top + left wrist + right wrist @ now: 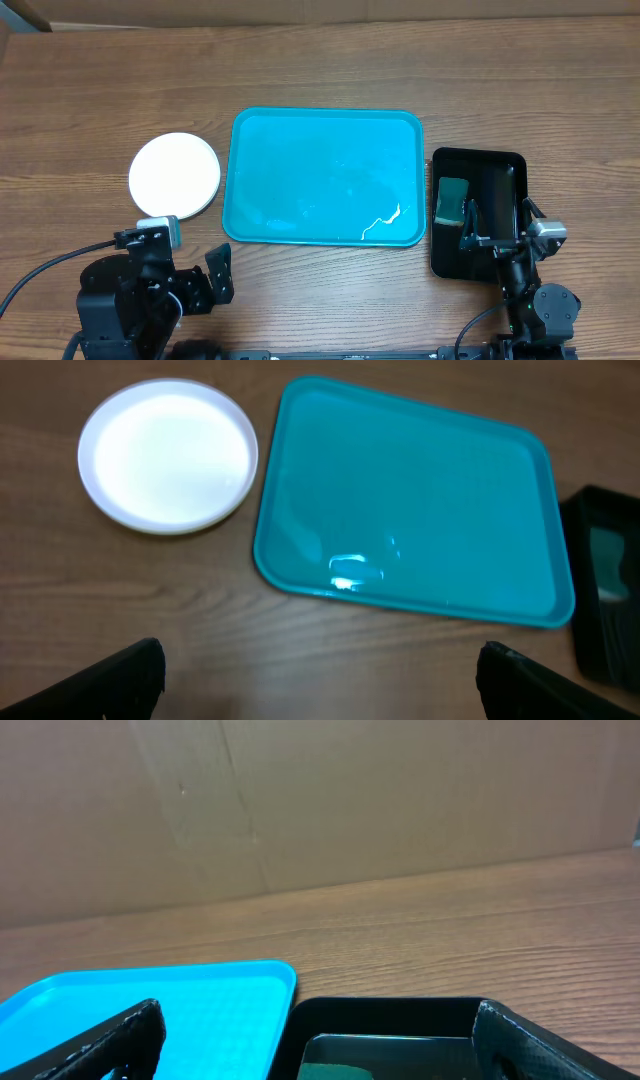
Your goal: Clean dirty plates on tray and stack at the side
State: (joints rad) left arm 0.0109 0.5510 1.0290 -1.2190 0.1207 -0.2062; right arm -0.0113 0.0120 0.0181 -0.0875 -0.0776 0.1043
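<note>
At frame left, a plate sits beside the bare tray (327,178).
Your left fingers (110,685) and right fingers (110,1040) hang released, empty; inspect that plate for smears.

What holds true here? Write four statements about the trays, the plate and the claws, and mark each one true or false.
1. The left claw and the right claw both stand open, holding nothing. True.
2. A dirty plate lies on the turquoise tray. False: the tray holds no plate; the white plate rests on the table beside it.
3. A green sponge lies in the black tray. True.
4. The black tray sits between the white plate and the turquoise tray. False: it stands on the turquoise tray's other side.
</note>
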